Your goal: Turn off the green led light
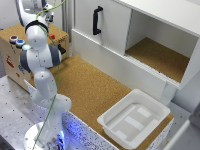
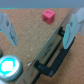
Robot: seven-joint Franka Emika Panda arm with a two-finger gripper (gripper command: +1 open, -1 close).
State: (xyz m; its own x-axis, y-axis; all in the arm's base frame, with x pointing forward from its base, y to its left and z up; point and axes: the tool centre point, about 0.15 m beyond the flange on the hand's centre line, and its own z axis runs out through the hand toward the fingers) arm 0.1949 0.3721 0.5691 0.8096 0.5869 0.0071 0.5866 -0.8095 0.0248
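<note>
Green-lit button point(image 2: 8, 65) glows on the wooden box just beside the hand point(image 2: 40, 27), whose fingers spread wide above.

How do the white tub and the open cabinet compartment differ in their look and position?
The white tub is shallow and opens upward, while the cabinet compartment is deeper and opens to the side. The tub's floor is white; the compartment's floor is brown cork. The tub sits low on the cork surface; the compartment sits higher. Both have white walls and look empty.
</note>
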